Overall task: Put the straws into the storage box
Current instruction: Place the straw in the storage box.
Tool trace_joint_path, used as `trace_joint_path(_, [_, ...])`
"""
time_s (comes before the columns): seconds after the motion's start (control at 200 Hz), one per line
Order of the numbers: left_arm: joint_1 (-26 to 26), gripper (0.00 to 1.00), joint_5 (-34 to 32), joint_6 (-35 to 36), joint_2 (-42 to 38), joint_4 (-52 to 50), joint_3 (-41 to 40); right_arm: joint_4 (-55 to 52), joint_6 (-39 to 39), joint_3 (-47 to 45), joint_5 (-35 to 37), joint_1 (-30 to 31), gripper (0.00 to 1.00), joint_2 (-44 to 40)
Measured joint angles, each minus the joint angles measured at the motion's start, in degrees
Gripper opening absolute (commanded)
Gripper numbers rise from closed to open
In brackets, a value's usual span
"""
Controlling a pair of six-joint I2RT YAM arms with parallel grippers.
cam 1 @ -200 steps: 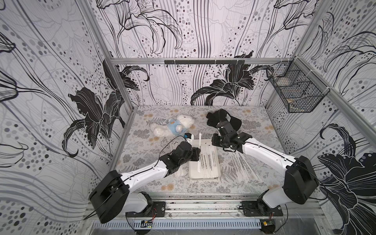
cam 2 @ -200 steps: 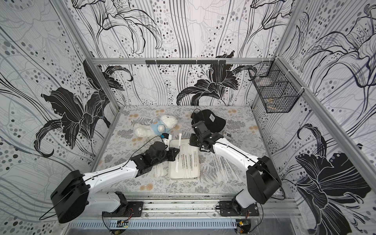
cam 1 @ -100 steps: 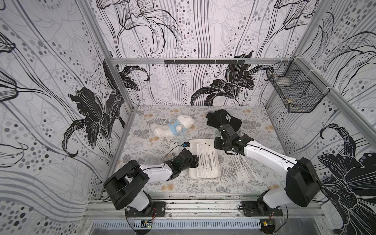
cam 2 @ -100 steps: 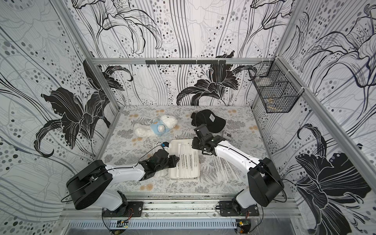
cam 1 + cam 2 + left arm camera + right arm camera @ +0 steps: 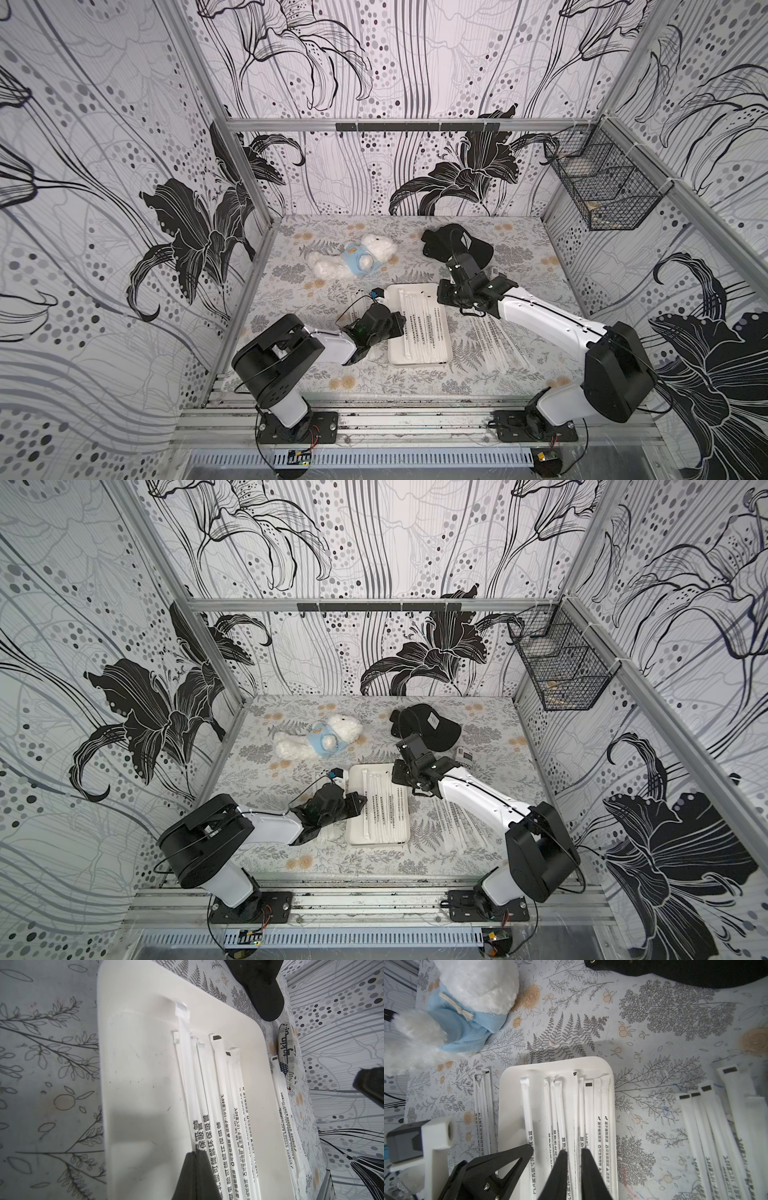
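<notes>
The straws [image 5: 422, 328] are laid lengthwise in the storage box [image 5: 419, 361], at the centre of both top views; more are scattered on the surface [image 5: 415, 386] to its right. The left gripper [image 5: 196, 1150] is seen pressed shut over them, the right gripper [image 5: 573, 1151] narrowly parted above the box.

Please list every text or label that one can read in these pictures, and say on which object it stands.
"可降解环保吸管", on the straws in the storage box.
"-10°C至80°C", on the same straws.
"takin", on the short white packet; its other print is too small to read.
White label on the black cap: too small to read.
</notes>
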Motion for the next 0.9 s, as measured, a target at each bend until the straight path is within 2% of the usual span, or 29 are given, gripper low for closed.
trace_joint_path(0.416, [0.2,0.14,2.5,-0.5,2.5,2.0,2.2,0.4,0.0,0.0,-0.2,0.0,0.17,0.0])
trace_joint_path(0.621, [0.3,0.29,2.8,-0.9,2.6,-0.2,4.0,0.5,0.0,0.0,-0.2,0.0,0.17,0.0])
trace_joint_path(0.901, [0.3,0.3,2.8,-0.9,2.1,-5.2,4.8,0.5,0.0,0.0,-0.6,0.6,0.16,0.3])
